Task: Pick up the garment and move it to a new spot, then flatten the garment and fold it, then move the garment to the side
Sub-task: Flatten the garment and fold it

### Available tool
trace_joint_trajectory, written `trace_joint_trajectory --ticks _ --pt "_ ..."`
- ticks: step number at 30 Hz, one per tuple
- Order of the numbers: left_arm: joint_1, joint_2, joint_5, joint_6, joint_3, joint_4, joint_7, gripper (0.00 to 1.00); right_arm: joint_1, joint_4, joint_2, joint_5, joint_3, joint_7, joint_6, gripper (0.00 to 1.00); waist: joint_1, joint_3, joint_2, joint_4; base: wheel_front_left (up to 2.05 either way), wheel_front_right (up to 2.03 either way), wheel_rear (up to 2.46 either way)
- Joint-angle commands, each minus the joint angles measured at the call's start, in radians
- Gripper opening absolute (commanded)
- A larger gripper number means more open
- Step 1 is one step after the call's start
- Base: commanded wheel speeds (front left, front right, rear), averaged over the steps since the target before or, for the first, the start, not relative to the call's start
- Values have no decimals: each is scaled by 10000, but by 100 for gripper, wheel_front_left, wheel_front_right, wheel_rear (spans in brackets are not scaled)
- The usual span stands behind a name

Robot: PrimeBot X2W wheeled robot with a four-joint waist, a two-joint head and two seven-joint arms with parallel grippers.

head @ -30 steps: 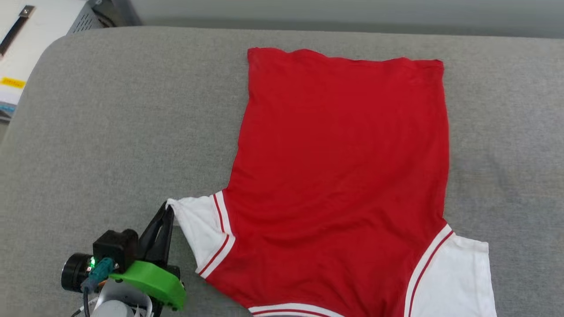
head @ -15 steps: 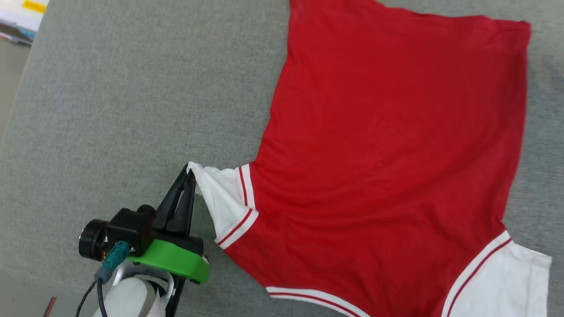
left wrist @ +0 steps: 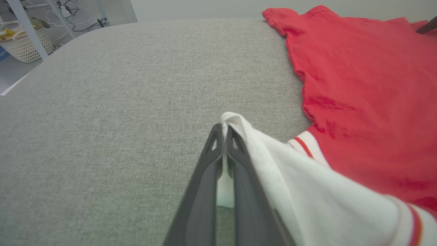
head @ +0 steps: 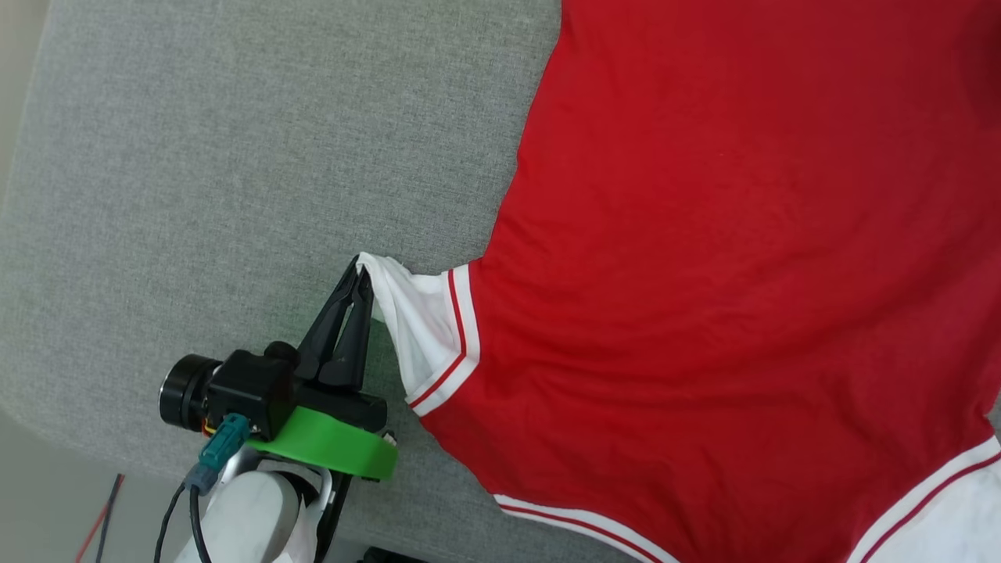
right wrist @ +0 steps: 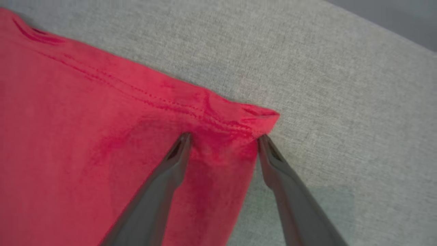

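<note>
The garment [head: 727, 266], a red T-shirt with white sleeves and striped trim, lies spread on the grey cushion, its plain side up. My left gripper [head: 361, 270] is shut on the tip of the white sleeve [head: 418, 320], which lifts slightly off the cushion. In the left wrist view the same gripper [left wrist: 223, 131] pinches the white sleeve cloth [left wrist: 273, 164], with the garment [left wrist: 368, 89] stretching to the right. In the right wrist view my right gripper [right wrist: 223, 138] stands open over a hem corner of the garment [right wrist: 102, 143], one fingertip on the red cloth, the other at its edge.
The grey cushion [head: 235, 156] has free room left of the shirt; its front-left edge drops to the floor [head: 47, 500]. A white basket [left wrist: 25, 49] and shelf legs stand beyond the cushion in the left wrist view.
The head camera has swung, shifting the whole picture. My left gripper stays shut on the sleeve tip, and the sleeve looks about the same as before.
</note>
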Motion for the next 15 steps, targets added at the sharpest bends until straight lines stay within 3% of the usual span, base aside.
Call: trace_joint_trajectory --ticks 1,5,6,7,15 --pt "-163 -110 77 -106 96 -30 -59 0 169 343 74 -86 192 25 -9 100 -1 246 0 163 0 0 0" --pt "-148 -240 169 -251 245 24 -59 0 294 761 79 -91 227 -215 -9 100 -1 222 0 104 0 0 0" --pt "-149 -258 184 -281 266 47 -59 0 274 801 61 -117 237 -259 -9 69 -1 203 0 98 0 0 0" --pt "-154 -286 229 -333 305 101 -59 0 226 856 42 -129 262 -327 -9 0 -1 150 0 86 0 0 0" --pt "63 -485 420 -467 641 419 -59 0 2 769 -14 -86 671 -1201 -9 0 -1 -553 0 -167 0 0 0"
